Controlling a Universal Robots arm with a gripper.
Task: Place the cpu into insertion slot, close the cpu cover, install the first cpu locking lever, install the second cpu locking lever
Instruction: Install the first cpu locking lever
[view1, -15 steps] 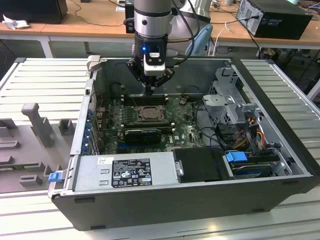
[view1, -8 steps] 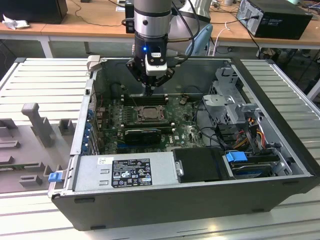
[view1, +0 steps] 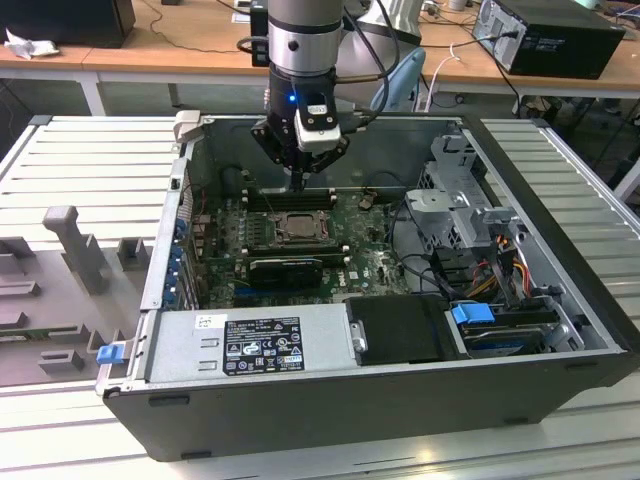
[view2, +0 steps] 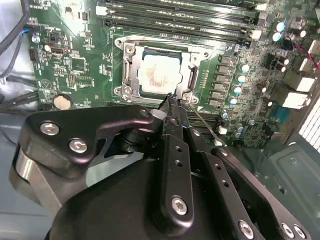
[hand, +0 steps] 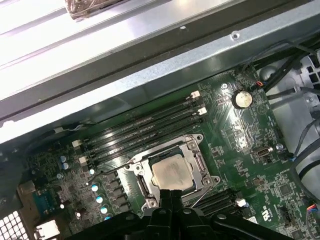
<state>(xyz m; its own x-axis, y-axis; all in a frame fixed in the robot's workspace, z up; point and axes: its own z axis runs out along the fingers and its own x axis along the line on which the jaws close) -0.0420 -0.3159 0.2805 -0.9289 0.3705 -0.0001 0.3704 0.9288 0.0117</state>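
Black-fingered, my gripper (view2: 171, 102) is clenched tight, tips in the air above the thin silvery square cpu cover (view2: 131, 70). That frame lies over the pale beige square cpu (view2: 156, 75), seated in the dark metal-rimmed insertion slot (view2: 159, 50).

You're looking at a green motherboard (view2: 75, 55) with fine pale traces. The cpu (view2: 159, 75) face is pale beige-silver with a rusty brown smudge mid-face. The cpu cover (view2: 131, 67) is silvery-grey. The memory slots (view2: 175, 22) are black with white end clips, the capacitors (view2: 241, 78) are teal-topped, and the coin cell (hand: 243, 98) is silver. The gripper (view2: 172, 100) is matte black with silver screw heads. In the exterior view the power supply (view1: 190, 345) is grey with a black-and-white label (view1: 262, 345), the latch (view1: 472, 313) is blue, and the case (view1: 400, 400) is dark grey.
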